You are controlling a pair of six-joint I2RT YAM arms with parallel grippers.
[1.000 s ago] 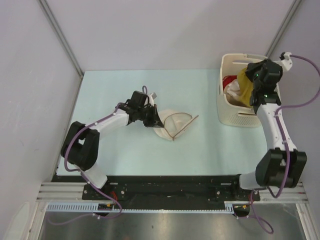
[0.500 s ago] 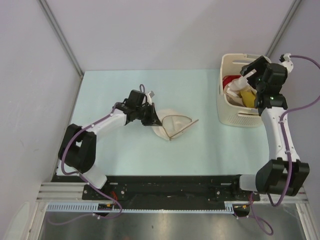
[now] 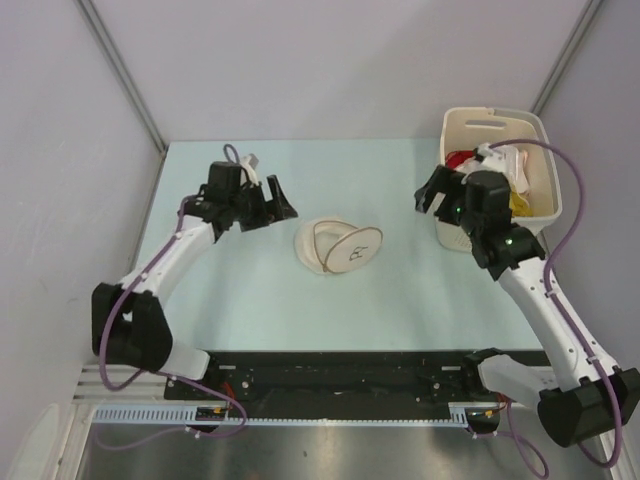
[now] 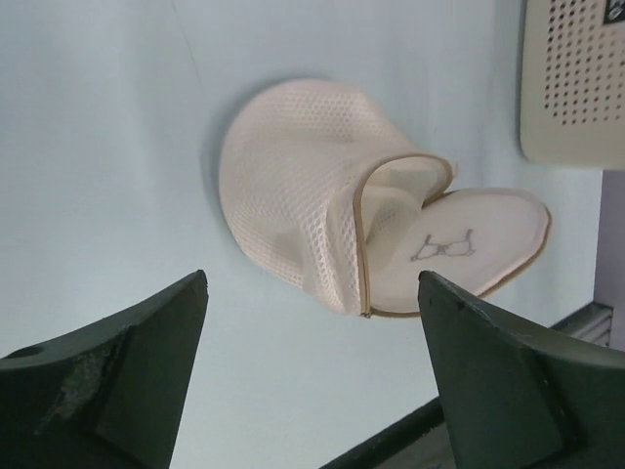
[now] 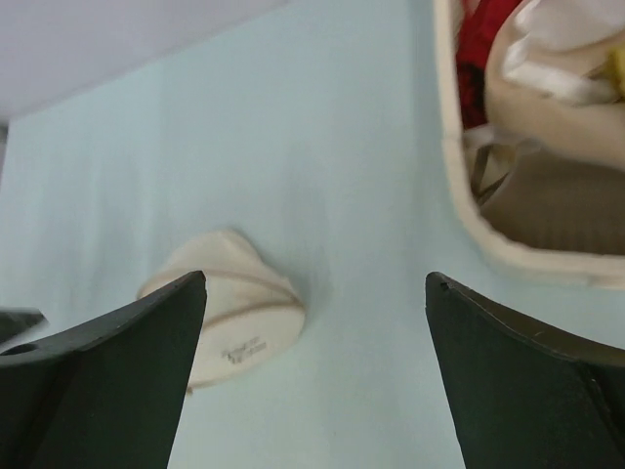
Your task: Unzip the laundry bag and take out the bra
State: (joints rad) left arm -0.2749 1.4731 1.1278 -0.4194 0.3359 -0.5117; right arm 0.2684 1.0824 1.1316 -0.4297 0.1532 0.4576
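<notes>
Left gripper (image 3: pixel 268 203) and right gripper (image 3: pixel 435 195) are both hanging with jaws spread wide and nothing between them, one beyond the bag (image 3: pixel 337 245) to its left, the other to its right. That bag is lying unzipped on the table (image 3: pixel 400 290), its glasses-printed flap gaping. Farther right of the bag, the bra (image 3: pixel 517 203) is showing as a yellow scrap inside the basket (image 3: pixel 495 113).

Bare table (image 3: pixel 400 290) lies all around the laundry bag (image 3: pixel 338 246); the left gripper (image 3: pixel 270 207) and right gripper (image 3: pixel 432 196) stand apart from it. The basket (image 3: pixel 497 113), full of clothes (image 3: pixel 505 158), blocks the far right corner.
</notes>
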